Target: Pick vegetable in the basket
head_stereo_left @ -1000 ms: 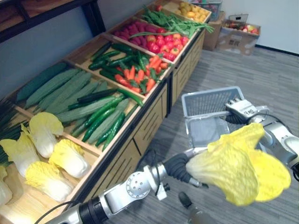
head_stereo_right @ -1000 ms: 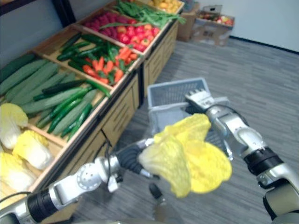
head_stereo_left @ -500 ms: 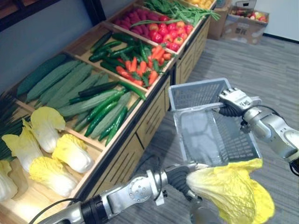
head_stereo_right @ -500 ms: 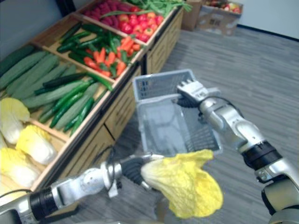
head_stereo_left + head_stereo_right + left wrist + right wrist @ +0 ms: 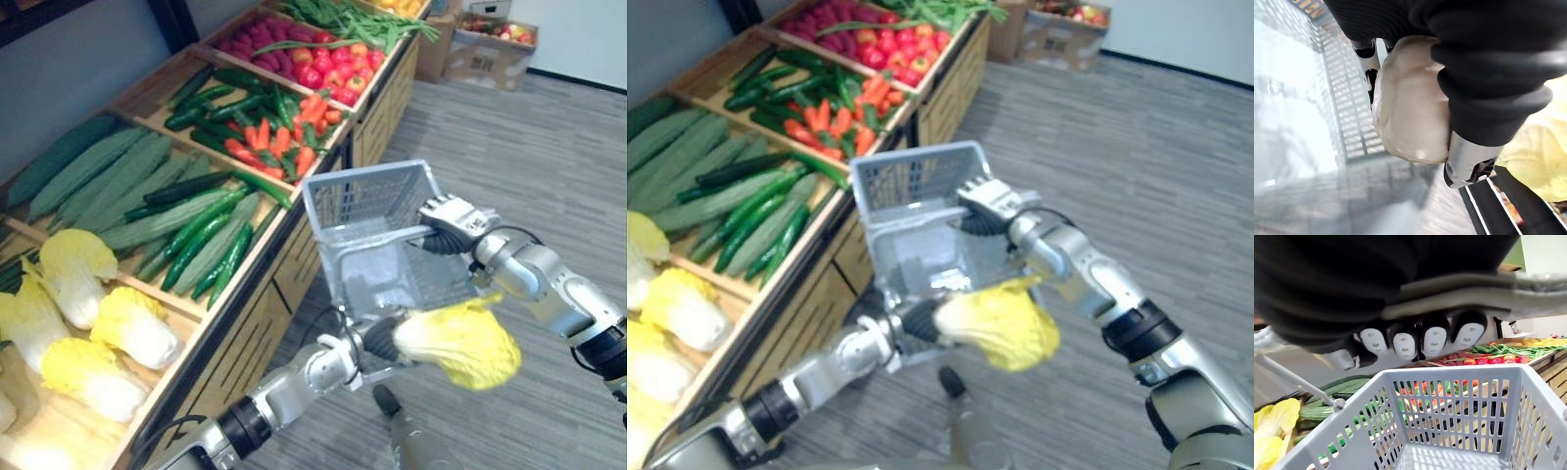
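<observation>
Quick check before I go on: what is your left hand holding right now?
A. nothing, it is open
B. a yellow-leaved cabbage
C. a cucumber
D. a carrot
B: the left hand is curled round the pale base of the cabbage, its yellow leaves hanging by the near side of the grey basket that the right hand holds up.

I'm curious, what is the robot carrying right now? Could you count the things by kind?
Napa cabbage, gripped in the left hand: 1
Grey basket, held by its handle in the right hand: 1
Total: 2
</observation>
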Motion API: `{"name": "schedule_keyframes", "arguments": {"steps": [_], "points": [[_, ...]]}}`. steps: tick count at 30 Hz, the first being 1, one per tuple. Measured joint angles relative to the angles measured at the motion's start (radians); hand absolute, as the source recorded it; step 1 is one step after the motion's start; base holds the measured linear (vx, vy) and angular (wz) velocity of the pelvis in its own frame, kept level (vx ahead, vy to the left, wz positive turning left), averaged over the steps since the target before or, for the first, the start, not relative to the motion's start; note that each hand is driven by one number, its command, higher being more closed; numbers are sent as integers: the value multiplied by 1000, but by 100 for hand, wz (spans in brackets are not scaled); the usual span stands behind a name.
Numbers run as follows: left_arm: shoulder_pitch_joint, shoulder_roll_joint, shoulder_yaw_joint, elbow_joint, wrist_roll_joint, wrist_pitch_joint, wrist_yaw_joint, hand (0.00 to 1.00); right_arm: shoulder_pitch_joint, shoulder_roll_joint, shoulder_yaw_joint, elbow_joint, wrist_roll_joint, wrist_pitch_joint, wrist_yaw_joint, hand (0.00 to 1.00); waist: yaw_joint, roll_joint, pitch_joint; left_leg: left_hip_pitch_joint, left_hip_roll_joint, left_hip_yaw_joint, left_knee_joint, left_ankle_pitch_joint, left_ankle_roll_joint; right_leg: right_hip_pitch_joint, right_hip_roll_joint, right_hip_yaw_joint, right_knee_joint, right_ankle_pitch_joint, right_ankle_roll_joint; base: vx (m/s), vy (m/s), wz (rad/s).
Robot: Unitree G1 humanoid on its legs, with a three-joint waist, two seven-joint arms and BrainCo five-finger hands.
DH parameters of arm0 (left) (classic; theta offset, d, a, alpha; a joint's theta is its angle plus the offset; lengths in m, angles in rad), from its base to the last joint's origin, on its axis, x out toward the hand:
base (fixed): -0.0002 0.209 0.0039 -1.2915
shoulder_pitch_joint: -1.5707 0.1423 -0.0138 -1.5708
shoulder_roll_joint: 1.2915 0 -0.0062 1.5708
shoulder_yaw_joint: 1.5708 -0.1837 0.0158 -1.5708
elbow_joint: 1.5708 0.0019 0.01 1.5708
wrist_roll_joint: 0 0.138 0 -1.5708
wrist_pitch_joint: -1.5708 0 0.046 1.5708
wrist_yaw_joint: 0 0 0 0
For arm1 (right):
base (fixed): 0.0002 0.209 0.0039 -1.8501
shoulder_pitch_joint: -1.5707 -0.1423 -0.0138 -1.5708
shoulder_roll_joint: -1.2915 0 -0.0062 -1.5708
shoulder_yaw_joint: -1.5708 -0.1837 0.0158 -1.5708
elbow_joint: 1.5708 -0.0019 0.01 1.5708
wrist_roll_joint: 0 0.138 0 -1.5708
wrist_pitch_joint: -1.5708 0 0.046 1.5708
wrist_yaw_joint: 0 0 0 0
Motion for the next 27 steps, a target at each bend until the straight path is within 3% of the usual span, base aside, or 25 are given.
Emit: {"name": "schedule_keyframes", "arguments": {"steps": [11,12,19,27], "points": [[-4,-131,95,54,223,89,21,100,62,2,-25,-11,3,24,63,100,5,-1,1,15,-3,15,-3,2,3,1,3,4,6,0,0,1,55,-3],[-12,-148,103,60,252,101,20,0,84,18,-45,-12,17,24,71,100,7,-1,1,15,-3,13,-4,2,3,2,2,3,6,0,0,-23,49,4],[-46,-180,101,72,335,110,-32,0,172,33,-104,-22,37,27,117,100,17,-1,1,8,-4,-2,-3,0,0,6,-7,-15,7,0,0,-22,42,7],[-68,-180,80,70,335,108,-52,0,256,37,-177,-23,35,27,135,100,28,-2,1,-11,0,-23,3,1,1,6,-18,-40,7,0,0,-14,48,10]]}}
